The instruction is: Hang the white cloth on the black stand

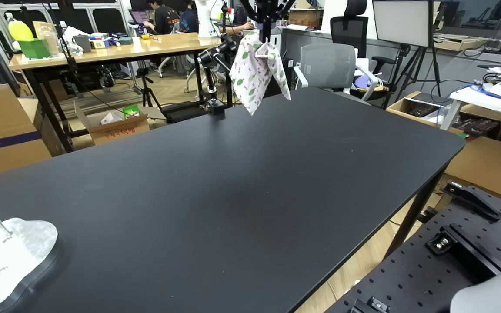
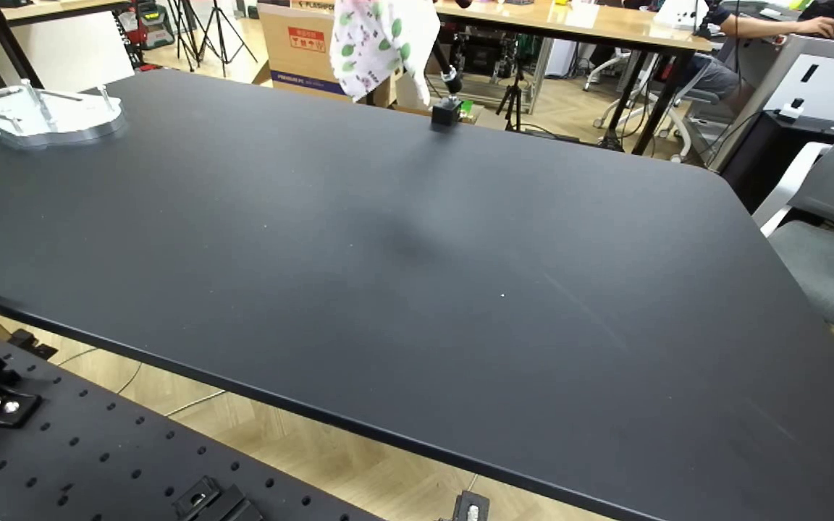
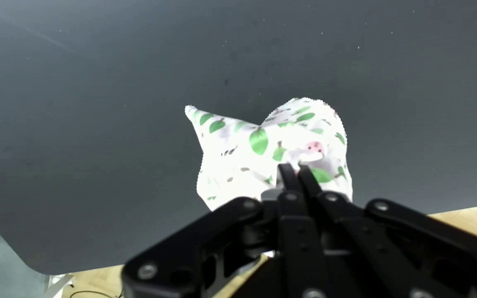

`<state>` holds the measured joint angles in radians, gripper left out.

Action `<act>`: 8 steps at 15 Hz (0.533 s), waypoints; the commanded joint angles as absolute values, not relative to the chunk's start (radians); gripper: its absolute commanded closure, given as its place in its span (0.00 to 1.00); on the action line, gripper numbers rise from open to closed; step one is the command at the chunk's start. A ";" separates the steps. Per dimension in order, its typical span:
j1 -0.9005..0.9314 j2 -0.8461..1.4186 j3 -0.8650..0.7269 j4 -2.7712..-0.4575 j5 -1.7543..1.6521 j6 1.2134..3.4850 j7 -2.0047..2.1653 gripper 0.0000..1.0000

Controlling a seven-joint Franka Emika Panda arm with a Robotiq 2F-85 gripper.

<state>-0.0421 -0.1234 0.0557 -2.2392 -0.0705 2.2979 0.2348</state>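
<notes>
The white cloth with green leaf prints (image 1: 247, 71) hangs from my gripper (image 1: 266, 38), its lower corners loose in the air above the table. It also shows in an exterior view (image 2: 381, 47), where the gripper is out of frame. In the wrist view my gripper (image 3: 295, 167) has its fingertips nearly together on the cloth (image 3: 238, 161), which spreads out below them. A black jointed stand (image 1: 215, 107) rises from the table's far edge, beside the cloth; its base also shows in an exterior view (image 2: 447, 113). The stand does not show in the wrist view.
A white-topped plate with upright pegs (image 1: 37, 243) lies on the black table (image 1: 242, 208); it also shows in an exterior view (image 2: 48, 119). A grey chair (image 1: 326, 65) stands beyond the table. A perforated black mounting plate (image 1: 407, 269) lies beyond the near edge.
</notes>
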 commanded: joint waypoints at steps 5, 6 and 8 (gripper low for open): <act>-0.026 -0.050 0.037 -2.173 -0.028 2.298 0.233 0.99; -0.025 -0.043 0.037 -2.164 -0.029 2.298 0.232 0.99; -0.024 -0.029 0.036 -2.148 -0.030 2.304 0.229 0.99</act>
<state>-0.0370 -0.0617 0.0508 -2.2004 -0.0388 2.3073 0.2327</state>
